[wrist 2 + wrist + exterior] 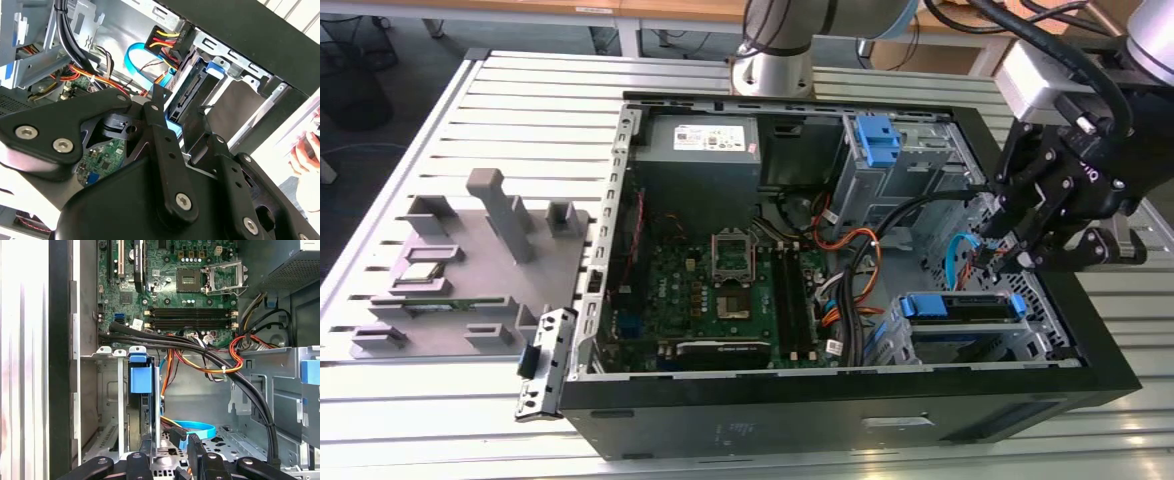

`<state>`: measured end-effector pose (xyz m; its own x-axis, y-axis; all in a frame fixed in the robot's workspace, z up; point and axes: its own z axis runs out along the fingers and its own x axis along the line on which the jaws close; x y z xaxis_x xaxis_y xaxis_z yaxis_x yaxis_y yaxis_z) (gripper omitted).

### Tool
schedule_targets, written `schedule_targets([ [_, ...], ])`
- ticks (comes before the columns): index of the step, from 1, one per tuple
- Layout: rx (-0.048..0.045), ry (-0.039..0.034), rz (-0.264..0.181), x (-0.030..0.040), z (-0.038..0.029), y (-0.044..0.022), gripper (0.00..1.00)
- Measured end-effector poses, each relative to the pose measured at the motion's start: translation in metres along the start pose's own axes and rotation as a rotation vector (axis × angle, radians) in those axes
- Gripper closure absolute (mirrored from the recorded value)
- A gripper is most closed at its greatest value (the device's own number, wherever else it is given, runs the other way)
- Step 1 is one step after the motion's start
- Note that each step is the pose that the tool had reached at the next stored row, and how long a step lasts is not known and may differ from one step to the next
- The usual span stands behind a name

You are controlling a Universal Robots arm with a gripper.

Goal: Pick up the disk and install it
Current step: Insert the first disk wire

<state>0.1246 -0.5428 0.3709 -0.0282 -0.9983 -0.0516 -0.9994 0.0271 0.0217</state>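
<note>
Gripper (pixel 1031 262) above open PC case (pixel 720 420), fingers spread, holding nothing. Disk (pixel 958 306) (blue bracket) seated in drive cage, below gripper.

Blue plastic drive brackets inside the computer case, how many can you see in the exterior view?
2: one blue bracket in the upper bay beside the power supply; the other frames the disk in the lower bay under the gripper. Others may be hidden.

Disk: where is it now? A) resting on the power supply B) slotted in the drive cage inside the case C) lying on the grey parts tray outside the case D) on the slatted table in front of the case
B: the disk, blue bracket around it, sits in the drive cage inside the case, with the hand just above.
</note>
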Motion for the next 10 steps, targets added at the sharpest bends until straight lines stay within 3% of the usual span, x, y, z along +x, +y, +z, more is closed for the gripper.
schedule_targets([
  [10, -0.0005, -0.0001, 0.000, -0.0043, 0.0033, 0.0000, 0.58],
])
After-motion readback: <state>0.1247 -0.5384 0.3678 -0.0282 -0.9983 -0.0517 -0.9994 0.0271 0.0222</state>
